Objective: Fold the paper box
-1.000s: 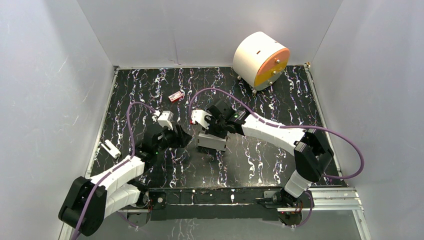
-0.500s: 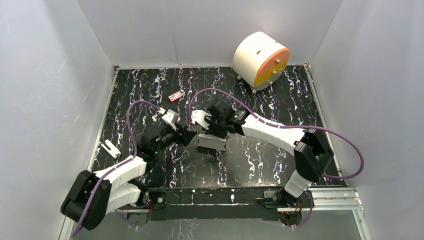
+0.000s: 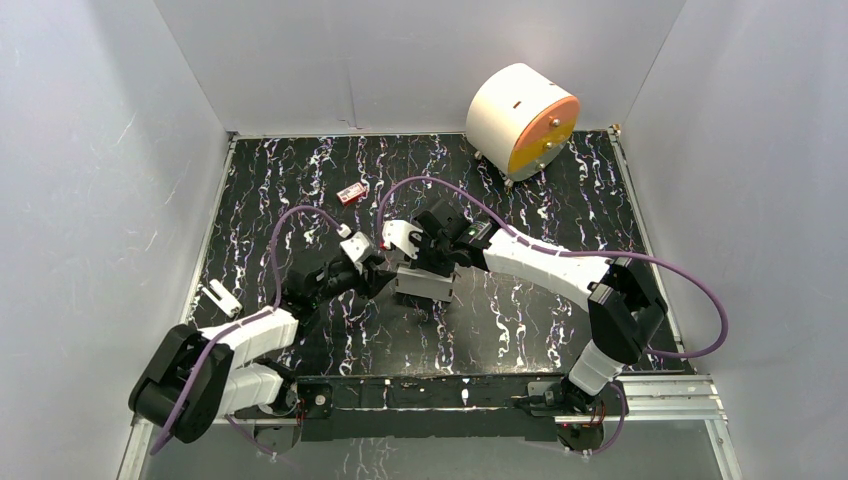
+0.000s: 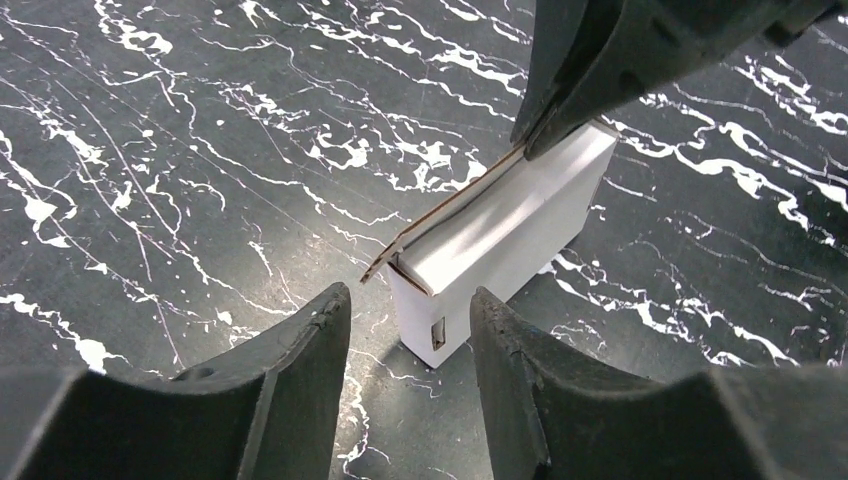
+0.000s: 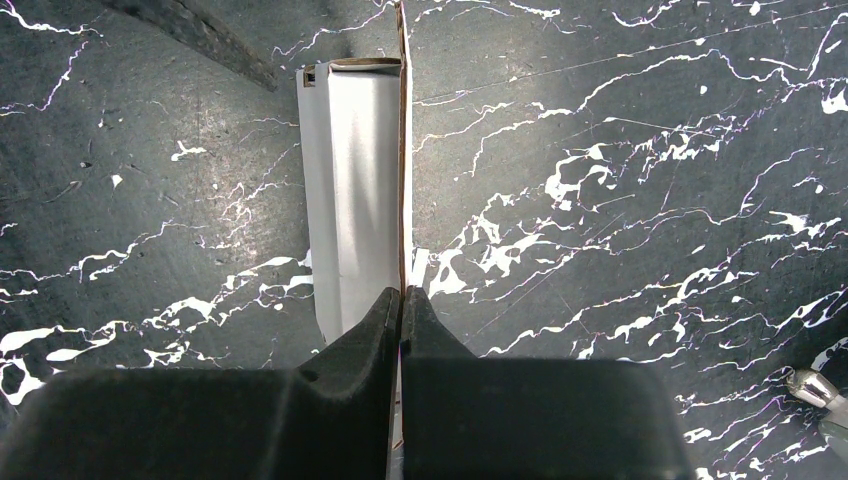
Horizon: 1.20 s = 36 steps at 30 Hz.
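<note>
Held up above the black white-veined table (image 3: 520, 320), the small white cardboard box (image 4: 500, 225) has its flap clamped in the right gripper (image 5: 400, 300); the left gripper (image 4: 410, 298), jaws parted, flanks its end. A white orange-faced cylinder (image 3: 520, 118) and tiny red item (image 3: 351, 193) sit beyond. Overhead, wrists mostly hide it.
</note>
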{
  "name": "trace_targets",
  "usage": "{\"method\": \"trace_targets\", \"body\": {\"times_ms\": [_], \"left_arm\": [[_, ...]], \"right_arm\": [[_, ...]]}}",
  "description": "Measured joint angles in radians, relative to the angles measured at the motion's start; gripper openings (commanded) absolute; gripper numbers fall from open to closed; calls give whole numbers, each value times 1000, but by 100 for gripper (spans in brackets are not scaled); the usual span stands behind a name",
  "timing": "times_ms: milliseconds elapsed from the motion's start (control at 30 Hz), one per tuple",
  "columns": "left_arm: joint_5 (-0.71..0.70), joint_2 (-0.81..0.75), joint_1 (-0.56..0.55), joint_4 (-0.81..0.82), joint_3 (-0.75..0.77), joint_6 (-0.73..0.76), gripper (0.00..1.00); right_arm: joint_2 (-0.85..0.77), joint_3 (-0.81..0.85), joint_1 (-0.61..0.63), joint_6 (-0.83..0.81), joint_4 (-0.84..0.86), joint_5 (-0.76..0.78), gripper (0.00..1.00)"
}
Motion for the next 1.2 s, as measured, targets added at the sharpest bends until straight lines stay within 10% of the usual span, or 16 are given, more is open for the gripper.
{"method": "trace_targets", "body": {"times_ms": [933,1200], "left_arm": [[120,141,0,0,97,126,13],[142,141,0,-1,97,129,0]], "right_arm": [[-23,-14,0,1,-4,-46,3],[-24,-15,-2,16,-2,-40,19]]}}
